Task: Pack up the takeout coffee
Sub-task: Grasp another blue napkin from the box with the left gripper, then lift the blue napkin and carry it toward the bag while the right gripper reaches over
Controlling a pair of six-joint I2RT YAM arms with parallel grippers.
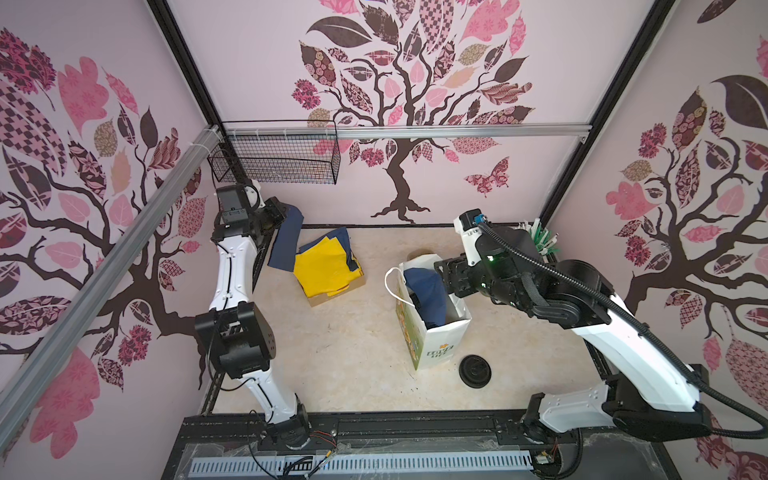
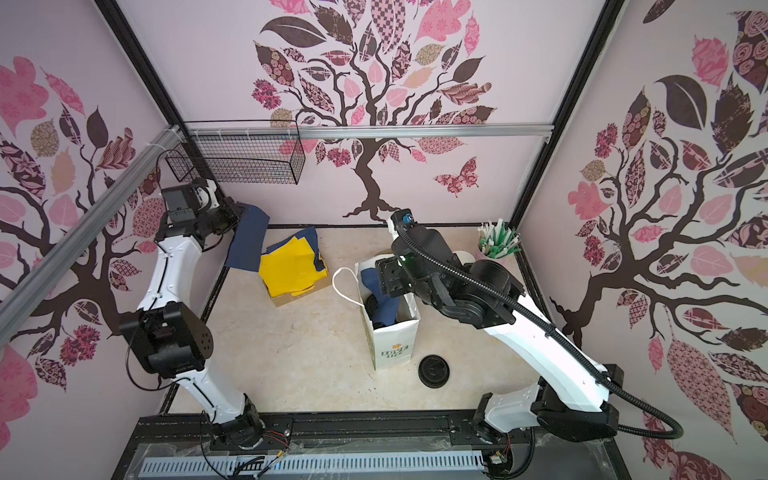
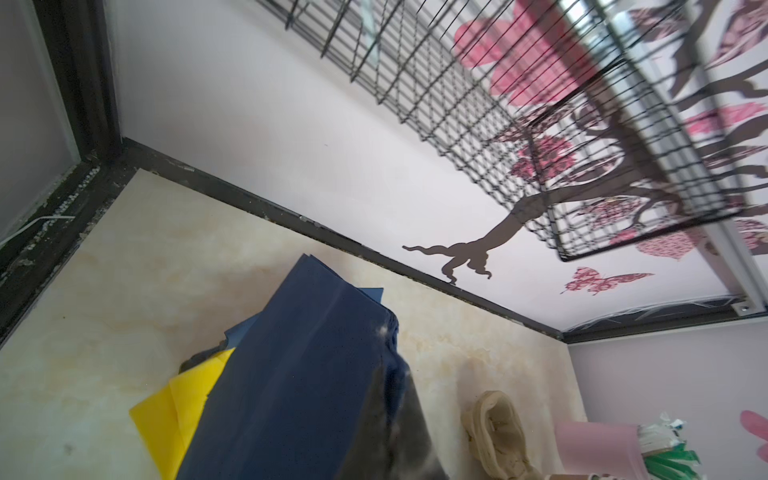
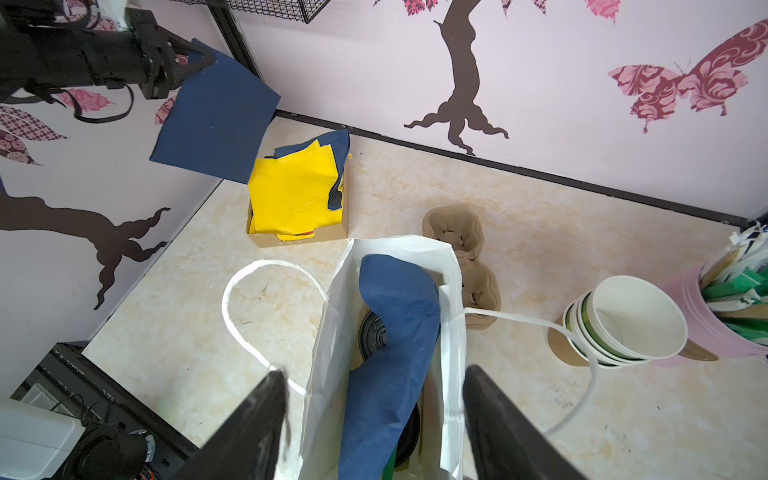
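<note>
Left hand [image 1: 282,212] clamped on a blue napkin [image 1: 286,243], held clear of the worktop [image 1: 353,332]. Right hand [image 4: 374,395] apart over the bag [image 4: 332,332] (lidded cups [image 4: 371,334] and a second napkin [image 4: 395,332] inside).

This was a robot lab cell: pale walls printed with a pink-and-brown tree [image 1: 399,178], black metal frame posts [image 1: 181,58], a cream marble-look tabletop [image 1: 353,332], white-and-black robot arms [image 1: 232,266] mounted on a black front rail [image 1: 415,428], and a black wire basket [image 1: 282,162] hanging above the left gripper [image 1: 284,212].

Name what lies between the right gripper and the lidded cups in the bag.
A navy napkin, draped inside the bag over the cups; right wrist view.
</note>
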